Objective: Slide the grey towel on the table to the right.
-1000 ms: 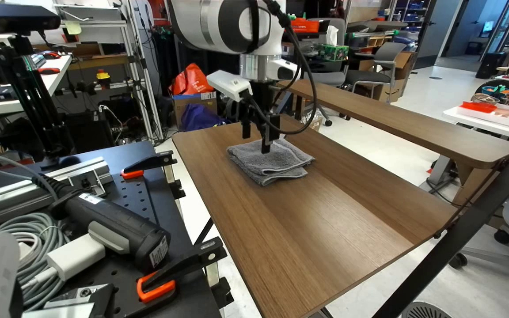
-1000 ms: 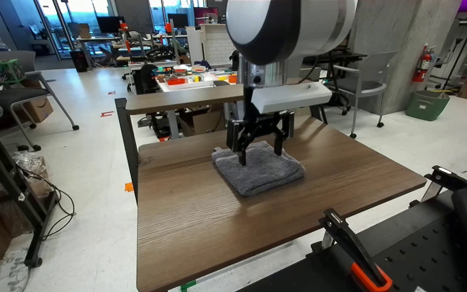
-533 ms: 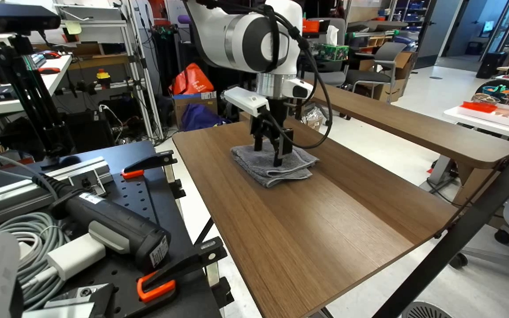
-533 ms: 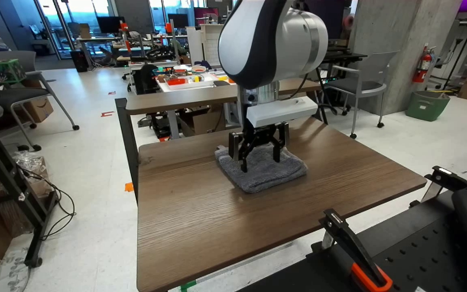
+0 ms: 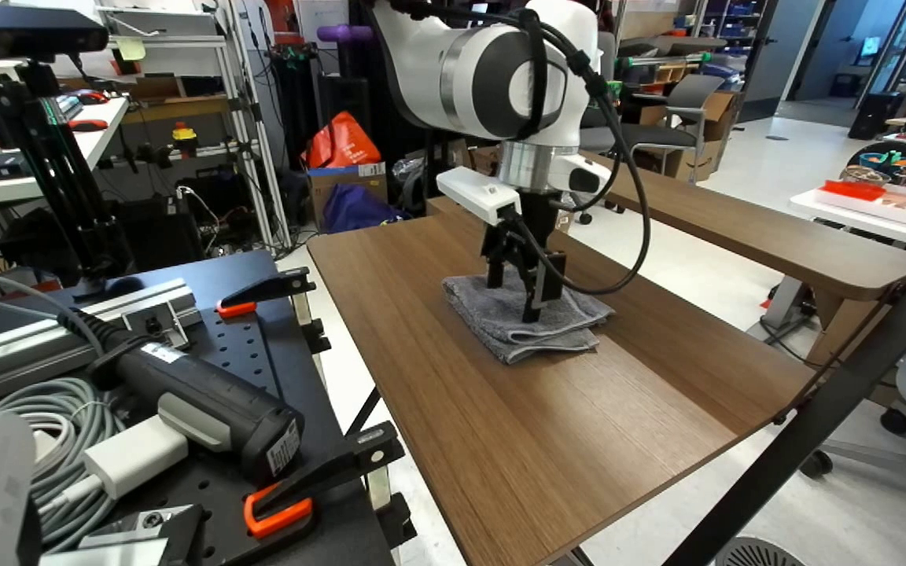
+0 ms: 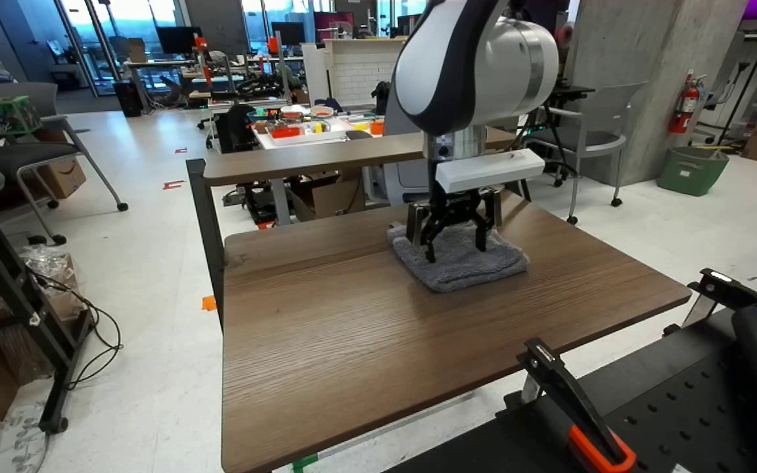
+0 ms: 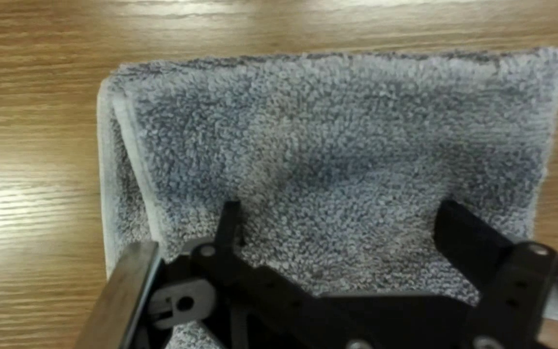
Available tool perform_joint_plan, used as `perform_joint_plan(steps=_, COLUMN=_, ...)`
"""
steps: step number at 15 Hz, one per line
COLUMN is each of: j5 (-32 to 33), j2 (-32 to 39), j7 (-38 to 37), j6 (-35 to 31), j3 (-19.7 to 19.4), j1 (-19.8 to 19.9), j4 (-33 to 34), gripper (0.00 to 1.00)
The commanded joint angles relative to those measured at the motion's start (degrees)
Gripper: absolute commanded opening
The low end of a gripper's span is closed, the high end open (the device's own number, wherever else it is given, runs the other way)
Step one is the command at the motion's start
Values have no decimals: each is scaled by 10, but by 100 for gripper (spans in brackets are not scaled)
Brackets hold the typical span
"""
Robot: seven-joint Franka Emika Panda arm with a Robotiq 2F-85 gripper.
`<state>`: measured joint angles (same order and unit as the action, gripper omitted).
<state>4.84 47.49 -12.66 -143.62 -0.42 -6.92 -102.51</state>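
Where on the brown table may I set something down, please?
Bare: the brown table between the grey towel and the black leg, and along the edge facing the black bench. Crowded: the towel, under the tool; the bench, with clamps.

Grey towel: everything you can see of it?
The grey towel looks like soft looped terry cloth, folded in layers into a roughly square pad, slightly rumpled. In the wrist view, pale hems show along one side, the layers offset there. It lies flat on the brown wood-grain table, with no overhang visible. The open tool stands over it, seemingly touching its top.
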Motion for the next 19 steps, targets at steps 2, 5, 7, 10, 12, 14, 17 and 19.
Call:
perform_joint_plan(steps=2, j5=-32, j2=4, j7=19, j6=0, j3=-16, j1=48, j4=-13, gripper=100)
perform_joint_plan(steps=5, j5=-44, j2=1, j7=11, j6=7, j3=-35, j1=76, j4=-22, gripper=100)
perform_joint_plan(steps=7, j5=-50, j2=-1, j7=12, j6=15, j3=-42, j1=92, j4=-24, gripper=100)
perform_joint_plan(steps=10, j5=-46, j2=-16, j7=29, j6=25, j3=-39, j1=103, j4=-31, gripper=100)
perform_joint_plan(steps=12, j5=-29, j2=-52, j7=30, j6=5, j3=-46, j1=87, j4=-63, gripper=100)
perform_joint_plan(steps=14, j5=-12, j2=-97, j7=33, j6=-19, j3=-49, j1=69, j4=-107, gripper=100)
perform_joint_plan(steps=17, j5=-14, j2=-73, j7=34, j6=-14, j3=-45, j1=69, j4=-77, gripper=100)
perform_joint_plan(steps=19, j5=-8, j2=-94, j7=33, j6=-20, j3=-47, j1=59, j4=-99, gripper=100)
